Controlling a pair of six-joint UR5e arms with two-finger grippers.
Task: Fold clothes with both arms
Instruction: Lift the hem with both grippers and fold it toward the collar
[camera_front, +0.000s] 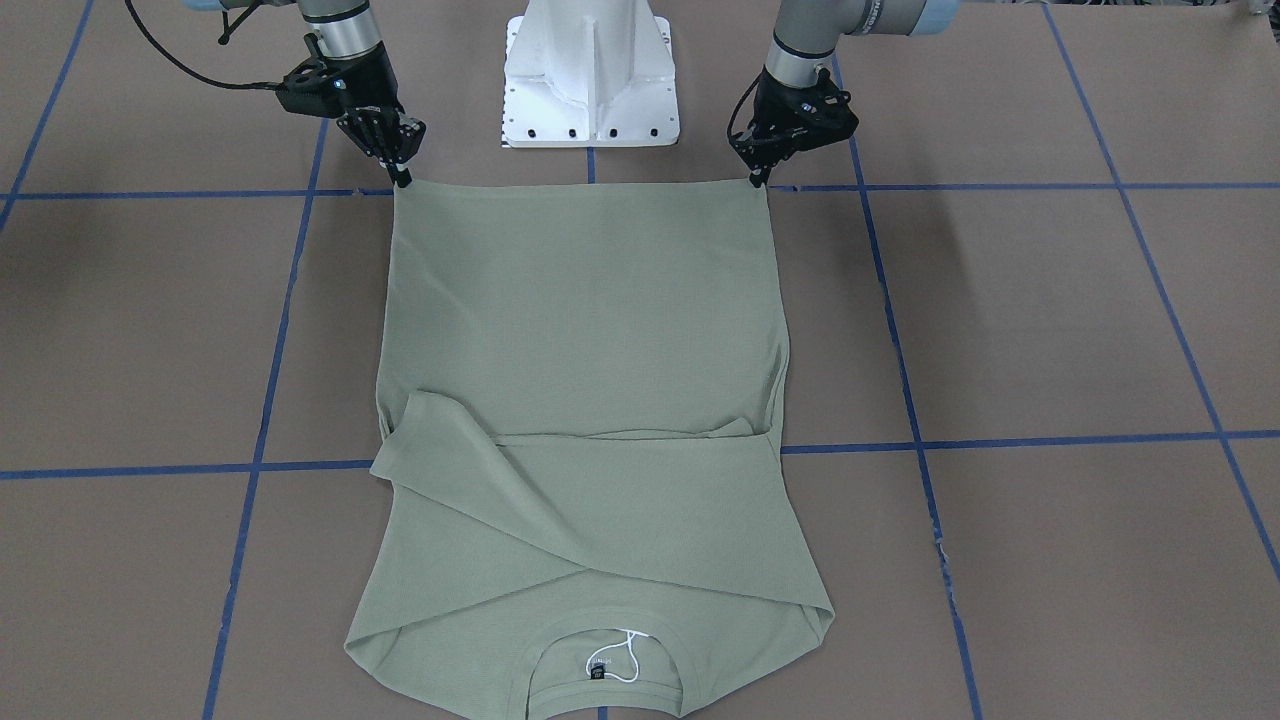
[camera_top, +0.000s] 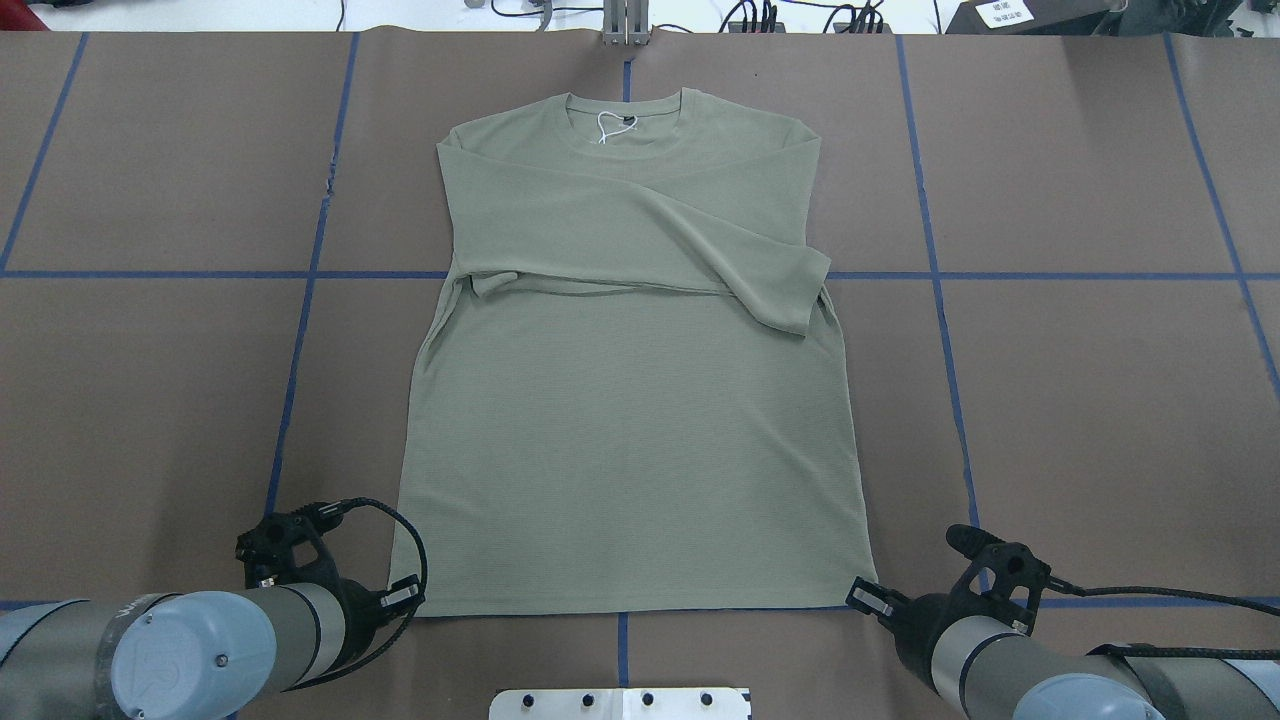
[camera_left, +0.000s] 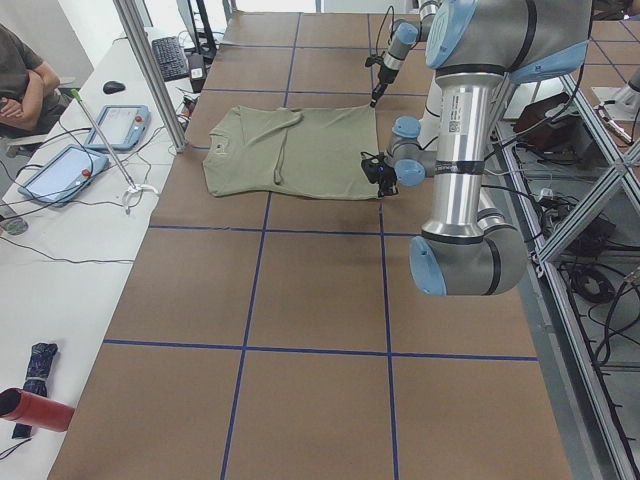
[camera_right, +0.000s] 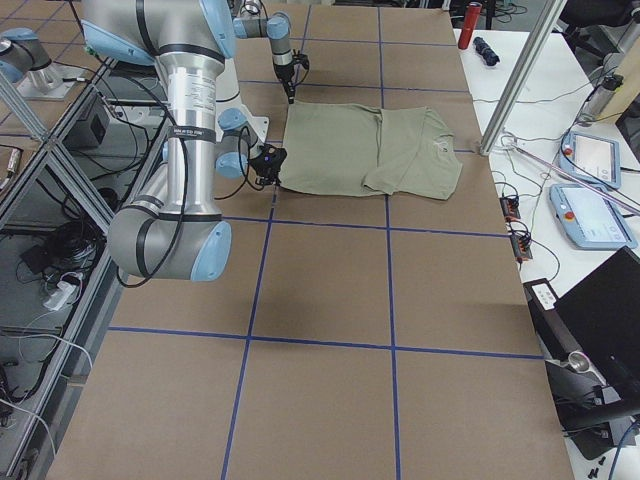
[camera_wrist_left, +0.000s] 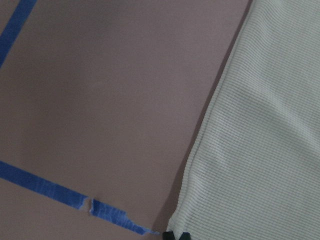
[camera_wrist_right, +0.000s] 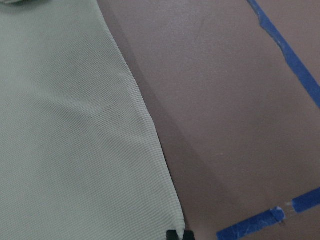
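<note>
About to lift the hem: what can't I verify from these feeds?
- Left gripper, right gripper: whether they pinch the shirt hem. The wrist views cut the fingertips off at the bottom edge, and the front view is too small.
- Label text: too small in every view.
- Chest: covered by the folded sleeves.

This is a robotics lab. The left arm (camera_left: 462, 150) and right arm (camera_right: 190, 130) stand on a white pedestal (camera_front: 590, 80) at a brown table (camera_left: 320, 410) gridded with blue tape (camera_left: 250, 347), beside an aluminium frame (camera_left: 150, 75). On the white bench (camera_left: 60, 230) alongside lie teach pendants (camera_left: 125, 125), a keyboard (camera_left: 170, 57) and loose cables (camera_left: 60, 258), where an operator (camera_left: 25, 85) sits.
</note>
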